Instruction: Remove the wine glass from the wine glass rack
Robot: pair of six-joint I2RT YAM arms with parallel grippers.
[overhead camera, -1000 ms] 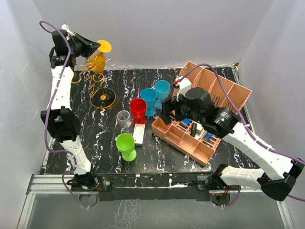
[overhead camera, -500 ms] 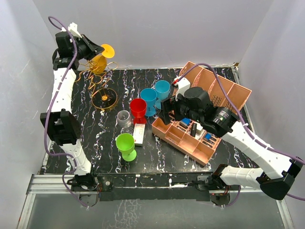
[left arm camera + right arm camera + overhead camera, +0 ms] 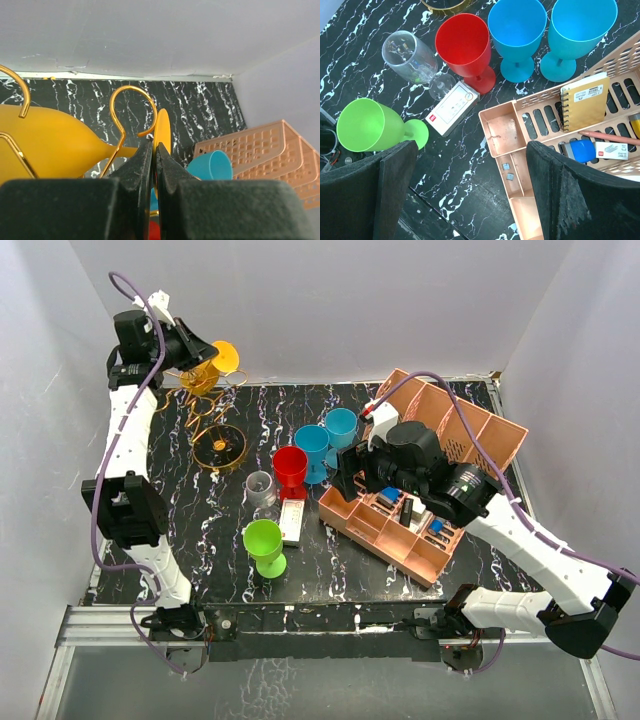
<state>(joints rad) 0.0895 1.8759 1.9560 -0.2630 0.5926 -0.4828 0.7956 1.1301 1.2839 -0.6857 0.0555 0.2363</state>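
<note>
A yellow wine glass (image 3: 207,367) hangs on its side among the curled loop arms of the gold wine glass rack (image 3: 219,446) at the table's back left. My left gripper (image 3: 203,348) is shut on the thin round foot (image 3: 164,129) of that glass. In the left wrist view the yellow bowl (image 3: 50,142) fills the left side, and a gold hook (image 3: 132,89) curls around the stem just beyond my left gripper (image 3: 154,146). My right gripper (image 3: 350,476) hovers open over the table's middle. In its own view the right gripper (image 3: 472,150) has nothing between its fingers.
A red glass (image 3: 290,468) and two blue glasses (image 3: 313,449) (image 3: 341,430) stand mid-table. A clear glass (image 3: 260,487) and a green glass (image 3: 263,541) stand upright, with a white box (image 3: 292,520) between them. The pink slotted organizer (image 3: 425,475) fills the right side.
My left gripper has shifted slightly toward the table's front, still holding the yellow glass, and the glass's foot now sits a little lower. The right arm has barely moved.
</note>
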